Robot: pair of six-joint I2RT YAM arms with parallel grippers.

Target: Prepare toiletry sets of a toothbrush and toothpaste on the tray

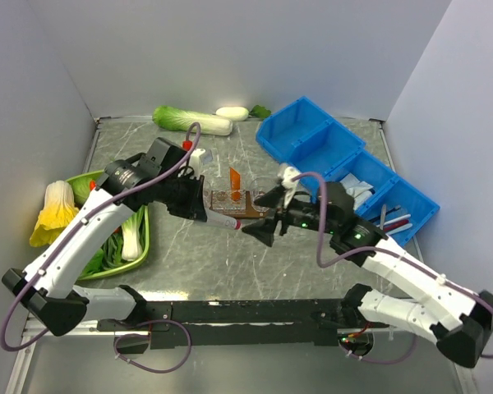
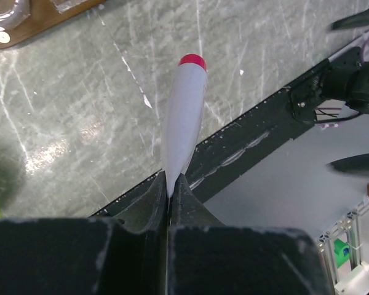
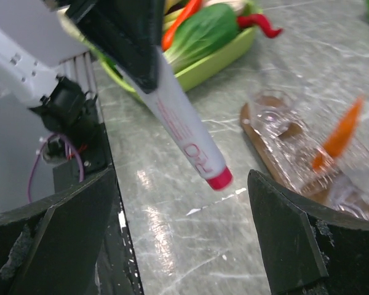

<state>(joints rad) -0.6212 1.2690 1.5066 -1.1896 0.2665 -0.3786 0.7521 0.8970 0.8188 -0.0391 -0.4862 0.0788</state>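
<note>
Left gripper [image 2: 171, 182]: clamped shut on the flat tail of a white tube [image 2: 184, 117], red cap outward.
Right gripper [image 3: 181, 183]: spread wide, empty, cap just ahead.
Tray [image 3: 253, 132]: beyond the cap, with the orange toothpaste [image 3: 341, 132] tilted on it.
Advice: grip the tube mid-body, squarely, before the left gripper releases.

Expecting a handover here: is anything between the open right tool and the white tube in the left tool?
Nothing visible. The white tube, pinched at its flat end by the left tool, juts into open air ahead of the right tool; only bare table lies beneath.
</note>
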